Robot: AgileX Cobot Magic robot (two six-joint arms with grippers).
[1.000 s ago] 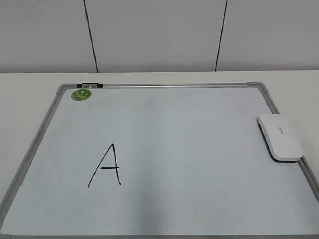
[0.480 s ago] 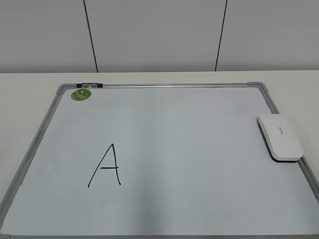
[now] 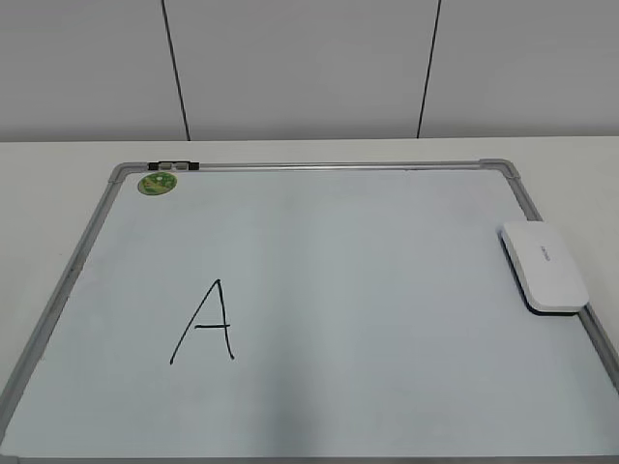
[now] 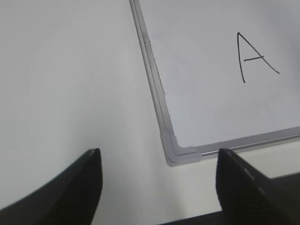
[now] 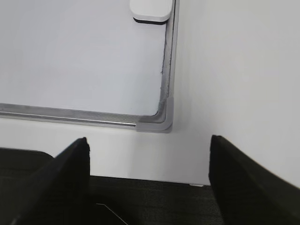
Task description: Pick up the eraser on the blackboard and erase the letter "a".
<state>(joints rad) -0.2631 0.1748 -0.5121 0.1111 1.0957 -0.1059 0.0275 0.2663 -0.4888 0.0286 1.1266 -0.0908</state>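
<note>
A whiteboard point(image 3: 319, 290) lies flat on a pale surface point(image 3: 58, 184), its silver frame squared to the robot so both arms can reach across it. The white eraser point(image 3: 544, 265) rests felt-side down at the whiteboard's right edge, partly overlapping the frame, likely parked there to keep the writing area open. The only letter visible is a capital "A" point(image 3: 205, 323) in black marker, toward the whiteboard's near-left corner and well apart from the eraser; no lowercase "a" can be found in any view. A round green magnet point(image 3: 158, 183) sits in the whiteboard's far-left corner, beside a small black clip point(image 3: 174, 166) on the top frame. Neither arm appears in the exterior view. The left gripper point(image 4: 157, 173) hangs off the whiteboard's near-left corner, jaws spread wide and empty. The right gripper point(image 5: 149, 159) hangs off the whiteboard's near-right corner, jaws likewise apart, with the eraser straight ahead along the frame, which suggests this arm is best placed for the pickup.
</note>
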